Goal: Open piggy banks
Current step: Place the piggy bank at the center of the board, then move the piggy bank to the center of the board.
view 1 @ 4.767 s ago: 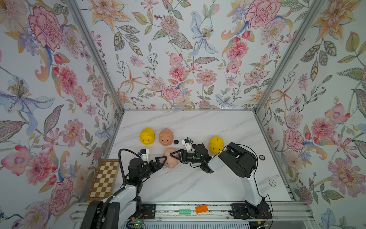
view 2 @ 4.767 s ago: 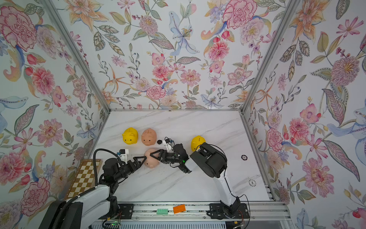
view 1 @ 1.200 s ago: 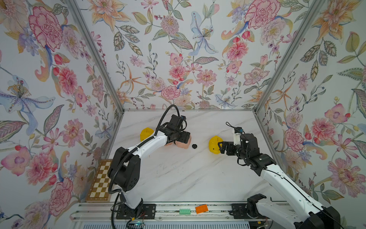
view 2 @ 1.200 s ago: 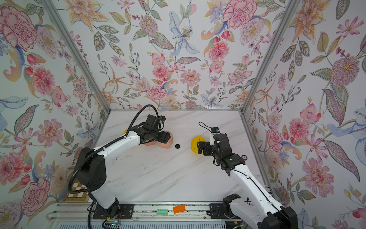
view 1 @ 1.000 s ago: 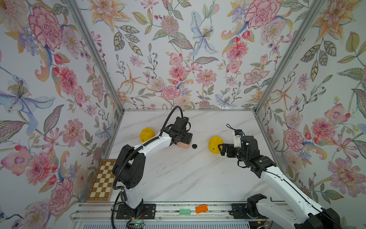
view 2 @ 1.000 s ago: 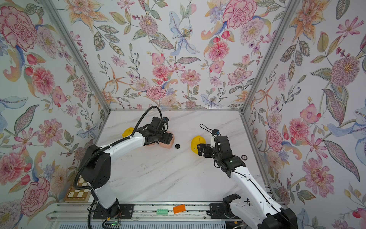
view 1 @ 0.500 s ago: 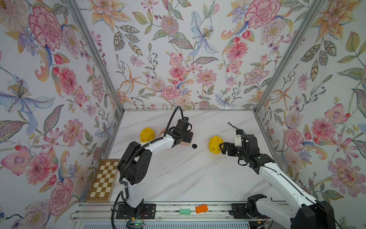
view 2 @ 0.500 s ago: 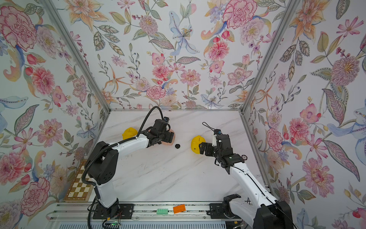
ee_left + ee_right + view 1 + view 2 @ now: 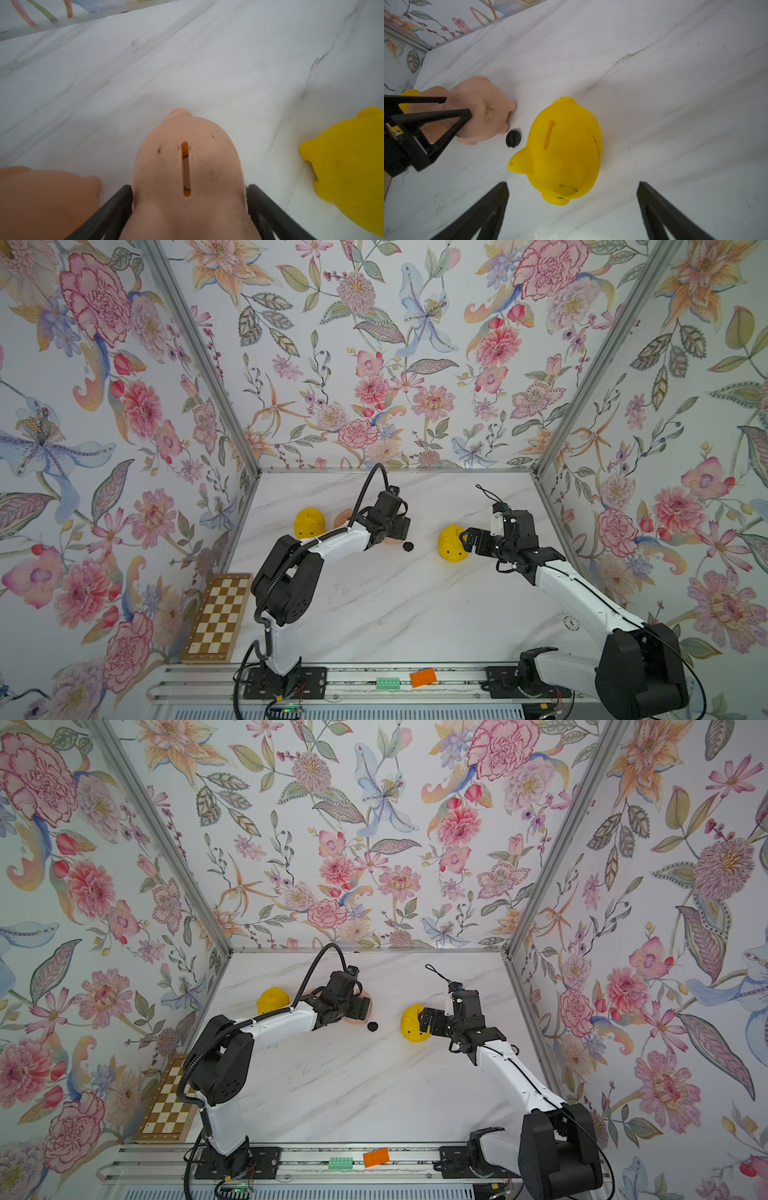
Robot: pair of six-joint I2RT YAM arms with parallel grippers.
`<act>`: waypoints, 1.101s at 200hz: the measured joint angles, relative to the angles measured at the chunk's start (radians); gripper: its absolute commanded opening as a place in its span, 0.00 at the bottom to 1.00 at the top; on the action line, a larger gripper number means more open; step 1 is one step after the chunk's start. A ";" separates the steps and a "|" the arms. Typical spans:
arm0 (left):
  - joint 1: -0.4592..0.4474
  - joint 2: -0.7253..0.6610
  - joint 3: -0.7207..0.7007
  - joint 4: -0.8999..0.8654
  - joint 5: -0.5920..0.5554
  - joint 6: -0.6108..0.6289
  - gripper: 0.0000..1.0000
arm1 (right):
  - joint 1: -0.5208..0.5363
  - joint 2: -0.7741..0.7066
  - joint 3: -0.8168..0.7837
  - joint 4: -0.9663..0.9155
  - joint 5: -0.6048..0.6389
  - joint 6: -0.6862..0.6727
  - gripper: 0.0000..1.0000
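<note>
Jaws of left gripper (image 9: 458, 106) (around pink pig (image 9: 488, 116)) have widened.

You can count on the table (image 9: 374, 605) two yellow piggy banks (image 9: 308, 522) (image 9: 452, 543), two pink piggy banks (image 9: 187, 166) (image 9: 41, 197), one black plug (image 9: 408, 546); beside it, one chessboard (image 9: 216, 616).

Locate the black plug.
In both top views the black plug lies on the table, between the peach-pink piggy bank at the left pincer and the right-side yellow piggy bank.
</note>
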 measured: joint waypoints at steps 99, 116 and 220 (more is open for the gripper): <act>-0.008 -0.132 0.010 -0.050 -0.007 0.006 0.99 | -0.026 0.198 0.116 0.038 -0.005 0.029 0.94; -0.008 -0.202 -0.022 -0.052 -0.002 0.014 0.99 | -0.032 0.240 0.140 0.043 -0.009 0.038 0.92; -0.008 -0.662 -0.484 -0.002 0.084 0.023 0.99 | -0.027 0.401 0.193 0.129 -0.109 0.171 0.85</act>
